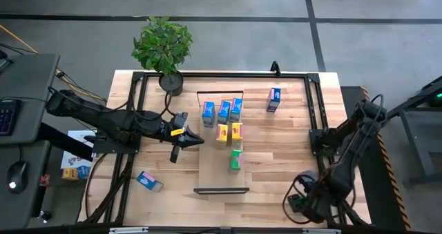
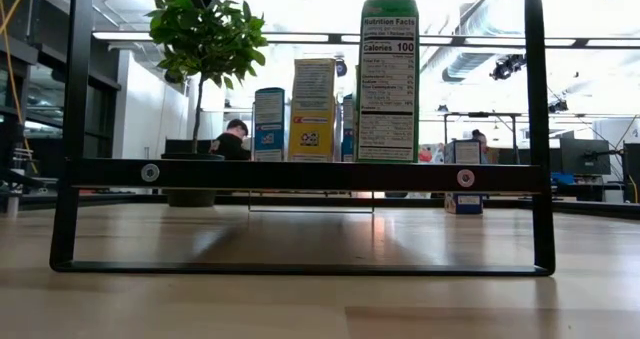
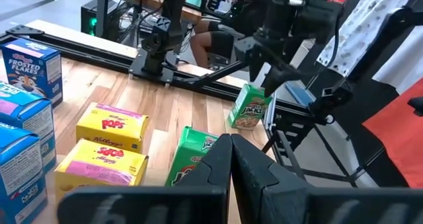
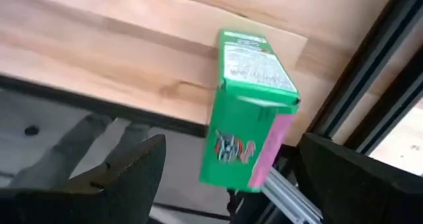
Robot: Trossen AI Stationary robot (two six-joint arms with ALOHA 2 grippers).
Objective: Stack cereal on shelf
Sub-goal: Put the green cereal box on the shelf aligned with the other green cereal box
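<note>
At the near right corner of the desk [image 1: 276, 172], the right tool [image 4: 231, 161] is hanging low with its fingers spread wide. A loose green cereal box [image 4: 254, 112] with a pink side is sitting tilted in the gap between them, and neither finger is visibly touching it. What the box is resting on cannot be told. At the near left, a fallen blue cereal box [image 1: 149, 181] is lying flat on the desk, well apart from the shelf [image 1: 214, 172].

The shelf is running from near to far down the middle of the desk, with a black bracket [image 2: 300, 174] at each end. A green box on the shelf [image 1: 236, 159] is standing upright as the nearest of the row, showing its nutrition panel to the low view. The left tool [image 1: 188, 141] is reaching in from the left with its fingers pressed together and holding nothing, its tip lying at the shelf's left edge, beside the green box and the yellow ones.

Behind the green box, two yellow boxes [image 1: 229, 132] are standing side by side, and behind them three blue boxes [image 1: 222, 111] are standing in a row. A lone blue box [image 1: 274, 99] is standing on the desk to the far right of the shelf. A potted plant [image 1: 164, 47] is sitting at the far left edge.
</note>
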